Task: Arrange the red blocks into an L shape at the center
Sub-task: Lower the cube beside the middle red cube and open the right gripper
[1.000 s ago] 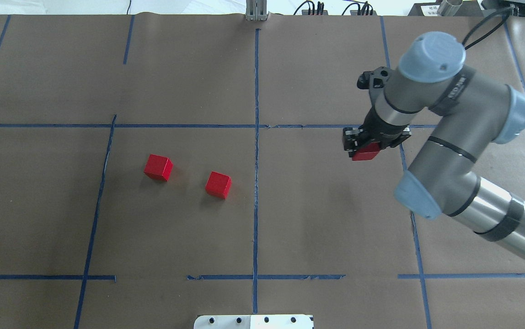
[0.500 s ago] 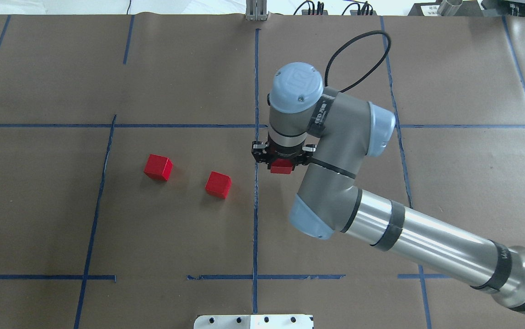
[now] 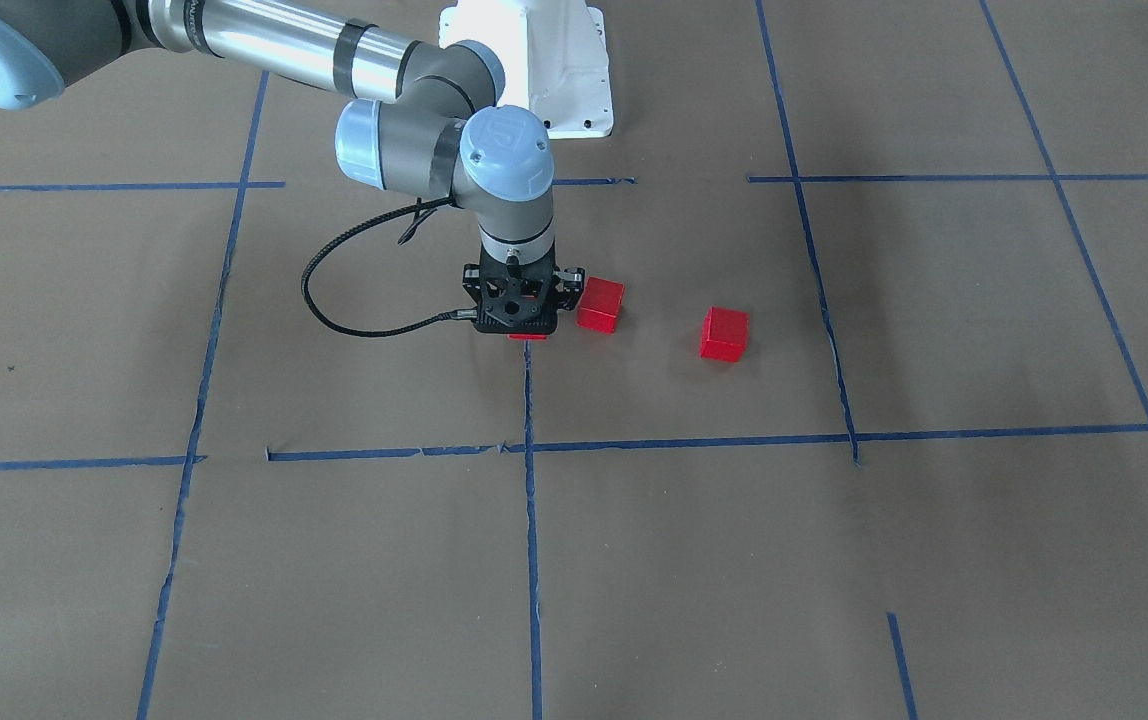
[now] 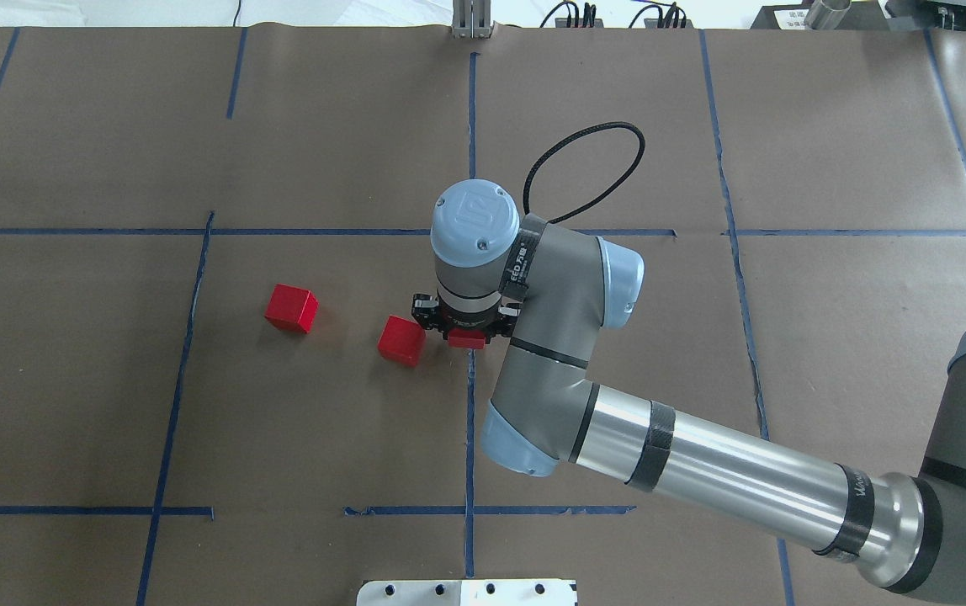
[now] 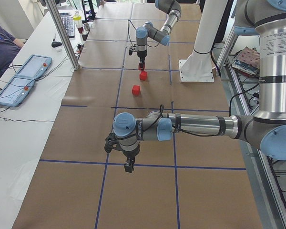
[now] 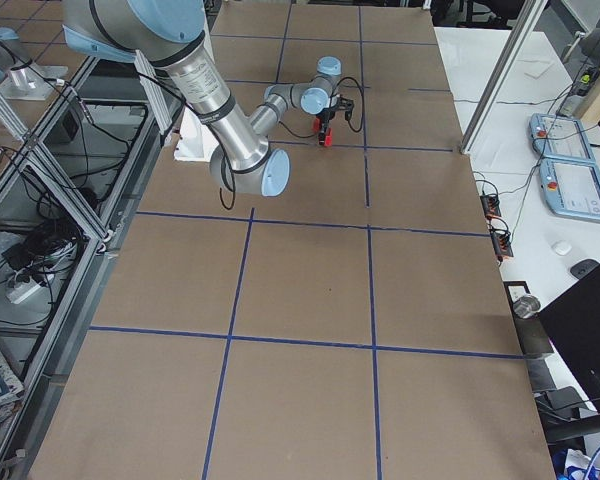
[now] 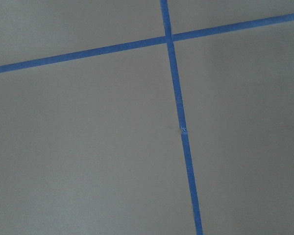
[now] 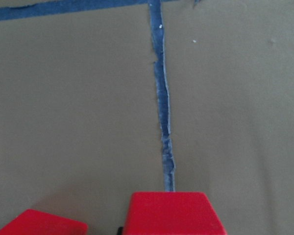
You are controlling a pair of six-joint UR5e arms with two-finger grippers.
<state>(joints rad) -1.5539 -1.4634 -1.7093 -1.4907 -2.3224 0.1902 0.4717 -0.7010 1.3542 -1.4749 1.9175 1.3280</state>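
Pincer point(image 4: 466, 332) clamps red block point(image 4: 467, 340) — second block point(image 4: 401, 340) just beside.

Held red block point(image 4: 467, 339) over center's point(image 4: 323, 421) blue line point(image 4: 469, 438), second block point(image 4: 401, 341) just beside, third block point(image 4: 290, 308) apart.

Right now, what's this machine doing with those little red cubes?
The robot's right gripper holds one red cube at the blue tape line in the middle square, close beside a second cube. A third cube sits apart, farther toward the robot's left. The left arm hangs off to the side, away from the cubes. No L shape yet.
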